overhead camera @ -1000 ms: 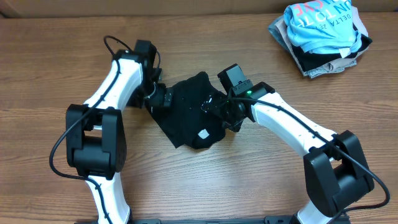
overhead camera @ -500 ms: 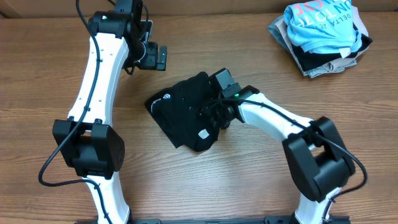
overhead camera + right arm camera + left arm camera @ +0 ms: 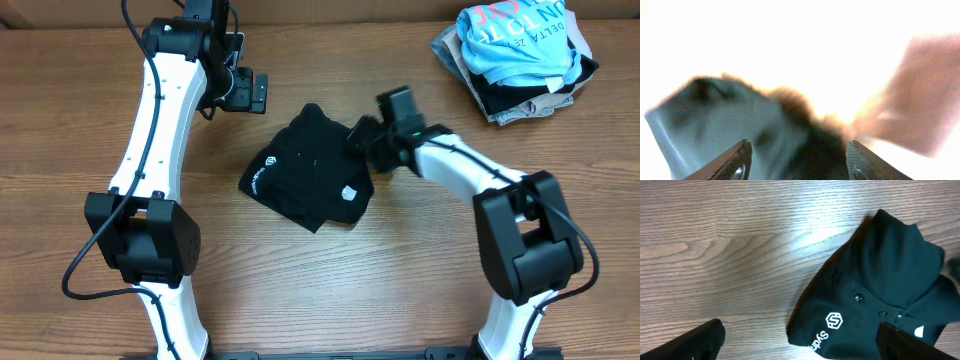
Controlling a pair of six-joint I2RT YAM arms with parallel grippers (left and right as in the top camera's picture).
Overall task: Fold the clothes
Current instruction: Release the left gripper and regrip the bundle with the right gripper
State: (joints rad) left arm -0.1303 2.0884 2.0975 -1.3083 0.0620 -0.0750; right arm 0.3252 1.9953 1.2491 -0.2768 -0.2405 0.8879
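Overhead: right gripper (image 3: 362, 138) at black shirt (image 3: 305, 180) edge, grip unclear; left gripper (image 3: 258, 93) spread wide, apart. Flatten before folding.

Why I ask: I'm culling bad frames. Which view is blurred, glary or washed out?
Left wrist: sharp, with a glare patch on the table just above the shirt. Overhead: sharp except for the motion-blurred right gripper, and evenly lit, with soft shadows under the arms. Right wrist: background blown out to white, and nearly everything is smeared by blur.
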